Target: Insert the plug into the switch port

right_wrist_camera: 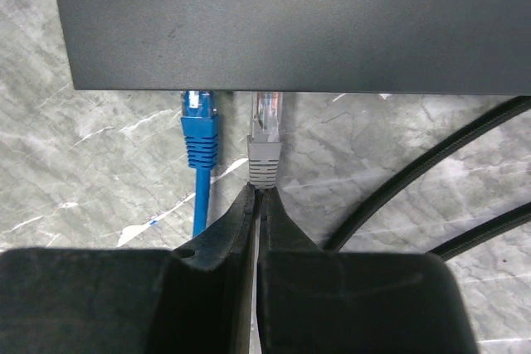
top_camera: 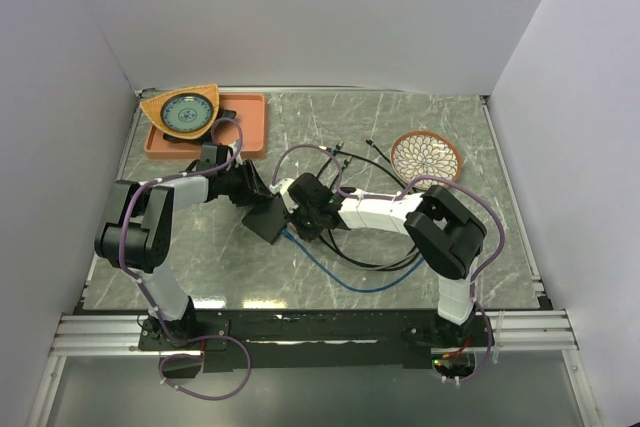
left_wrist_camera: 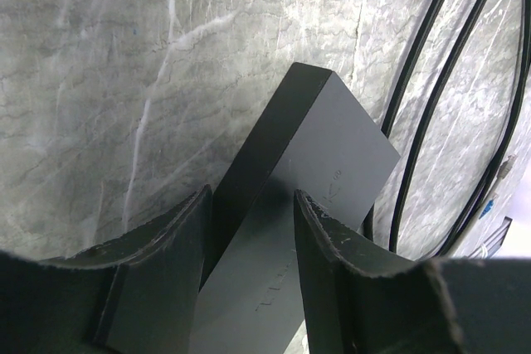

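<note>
**A:** Top external first. Where is the black box (top_camera: pixel 266 219)?

**B:** Near the middle of the table (top_camera: pixel 230 267), a little toward its left edge. Both arms meet over it.

**A:** What is the left gripper (left_wrist_camera: pixel 249 205) doing?

**B:** It is about half spread, with one finger (left_wrist_camera: pixel 170 246) on each side of the box, gripping it. The box stands tilted between them, with one corner pointing away from the wrist.

**A:** And the right gripper (right_wrist_camera: pixel 256 201)?

**B:** Its fingers are pinched tight together at the tail of the grey plug (right_wrist_camera: pixel 265 151), just behind the boot (the cable itself is hidden between them).

**A:** Where does that plug sit?

**B:** Its clear tip meets the long edge of the box that faces the right wrist, just right of a blue plug (right_wrist_camera: pixel 199 130) already at that edge. The switch port is hidden under the box's top face. I cannot tell how deep the grey plug goes.

**A:** Any cables?

**B:** A blue cable (top_camera: pixel 370 290) loops toward the near edge of the table. Black cables (right_wrist_camera: pixel 431 172) run beside the box.

**A:** What else is on the table?

**B:** An orange tray (top_camera: pixel 250 122) lies in the far left corner, with a teal-patterned dish (top_camera: pixel 188 113) on it. A patterned bowl (top_camera: pixel 426 155) sits near the far edge, right of the middle.
</note>
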Controlling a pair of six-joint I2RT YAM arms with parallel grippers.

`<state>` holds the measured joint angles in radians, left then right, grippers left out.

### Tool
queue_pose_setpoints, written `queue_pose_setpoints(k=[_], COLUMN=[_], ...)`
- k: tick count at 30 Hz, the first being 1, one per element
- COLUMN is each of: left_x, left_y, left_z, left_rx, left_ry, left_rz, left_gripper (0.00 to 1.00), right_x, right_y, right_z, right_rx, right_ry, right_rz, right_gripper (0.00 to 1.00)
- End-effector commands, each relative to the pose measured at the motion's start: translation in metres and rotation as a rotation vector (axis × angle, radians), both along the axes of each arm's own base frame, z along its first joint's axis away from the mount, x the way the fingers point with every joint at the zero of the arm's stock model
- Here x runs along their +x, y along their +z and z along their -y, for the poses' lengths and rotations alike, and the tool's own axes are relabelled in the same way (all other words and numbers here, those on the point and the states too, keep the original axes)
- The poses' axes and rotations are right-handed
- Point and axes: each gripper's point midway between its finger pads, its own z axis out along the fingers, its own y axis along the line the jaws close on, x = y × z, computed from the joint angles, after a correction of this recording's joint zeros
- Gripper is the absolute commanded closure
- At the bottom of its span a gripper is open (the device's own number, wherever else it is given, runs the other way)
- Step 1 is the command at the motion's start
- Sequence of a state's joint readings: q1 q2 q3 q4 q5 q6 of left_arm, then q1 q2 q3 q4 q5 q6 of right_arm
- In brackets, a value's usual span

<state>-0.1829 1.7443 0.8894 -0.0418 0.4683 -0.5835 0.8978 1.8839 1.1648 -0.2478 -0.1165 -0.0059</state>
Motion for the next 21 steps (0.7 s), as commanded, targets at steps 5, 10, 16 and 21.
queue_pose_setpoints(k=[5, 10, 16, 21], left_x=[-0.005, -0.005, -0.004, -0.004], left_y=[-0.005, -0.004, -0.002, 0.001], left_z=[0.006, 0.007, 0.009, 0.013], left_rx=[0.005, 0.002, -0.012, -0.021], left_ry=[-0.034, -0.037, -0.041, -0.05], left_rz=[-0.005, -0.006, -0.004, 0.004], left_gripper=[0.5, 0.5, 0.5, 0.5], right_x=[0.038, 0.038, 0.038, 0.038], right_y=[0.012, 0.013, 0.01, 0.008], right_z=[0.001, 0.0, -0.006, -0.012], right_rx=[-0.019, -0.016, -0.016, -0.023], right_ry=[-0.059, -0.055, -0.042, -0.019], right_rz=[0.128, 0.131, 0.12, 0.111], right_gripper=[1.0, 1.0, 1.0, 1.0])
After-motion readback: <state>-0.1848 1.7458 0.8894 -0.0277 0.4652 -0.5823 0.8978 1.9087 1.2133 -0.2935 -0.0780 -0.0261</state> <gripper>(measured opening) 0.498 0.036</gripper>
